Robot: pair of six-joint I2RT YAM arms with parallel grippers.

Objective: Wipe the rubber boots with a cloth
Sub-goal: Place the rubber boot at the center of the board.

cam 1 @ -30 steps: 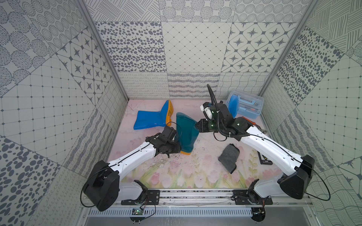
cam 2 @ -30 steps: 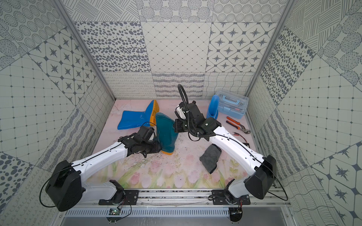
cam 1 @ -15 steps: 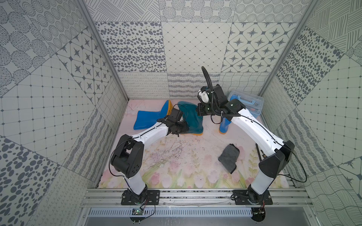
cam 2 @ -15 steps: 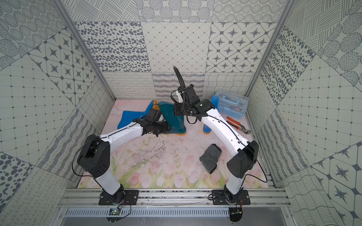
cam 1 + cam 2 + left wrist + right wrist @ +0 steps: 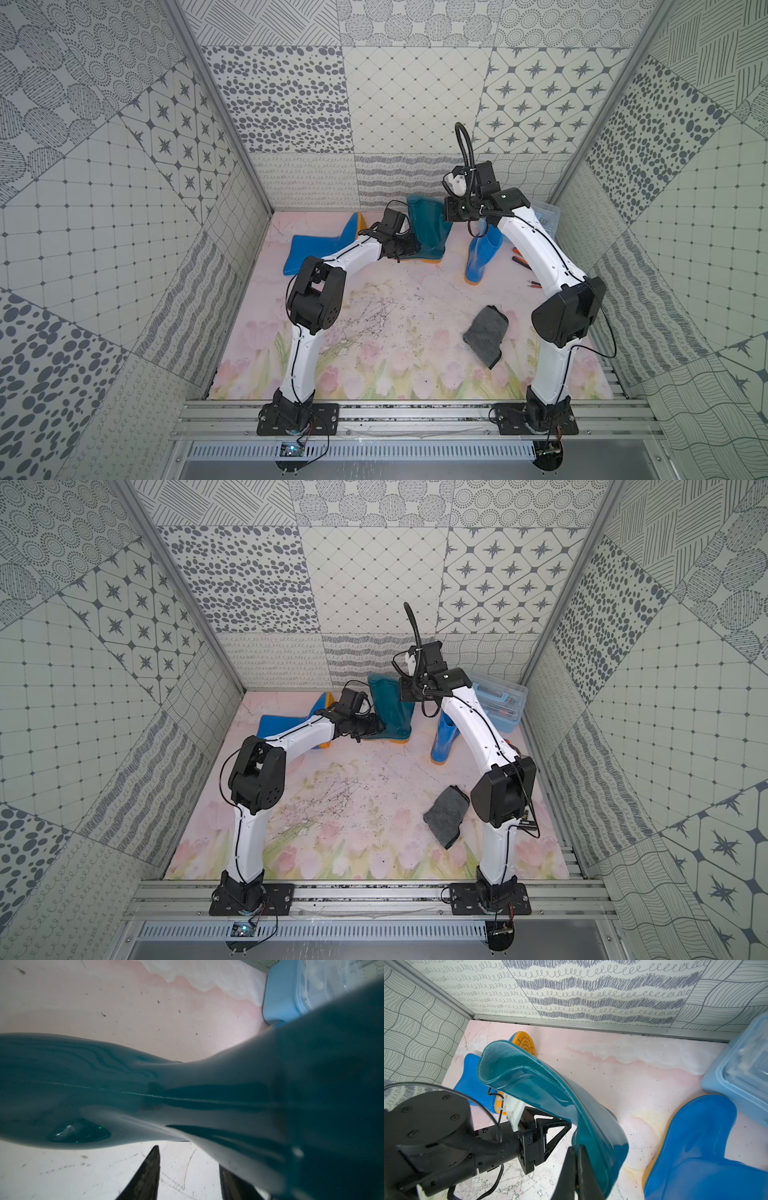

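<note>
A dark teal boot [image 5: 428,228] [image 5: 390,708] stands upright on its orange sole near the back wall. My right gripper [image 5: 576,1148] is shut on the top rim of its shaft [image 5: 591,1126]. My left gripper [image 5: 405,249] [image 5: 188,1155] is low at the boot's foot, jaws part way apart, one fingertip hidden behind the teal rubber [image 5: 187,1095]. One blue boot [image 5: 316,249] lies on its side at the back left. Another blue boot [image 5: 482,253] [image 5: 695,1147] is just right of the teal one. The grey cloth [image 5: 486,334] [image 5: 446,814] lies crumpled on the floor, in front of the right arm's elbow, with neither gripper near it.
A pale blue lidded plastic box [image 5: 544,216] [image 5: 498,704] sits in the back right corner, close behind the right arm. Pliers [image 5: 521,259] lie by the right wall. Dirt specks [image 5: 374,316] dot the flowered floor mat's middle. Tiled walls close in on three sides.
Both arms moved the teal boot from the middle of the mat to the back, and it went from tilted to upright. The cloth has not moved.
</note>
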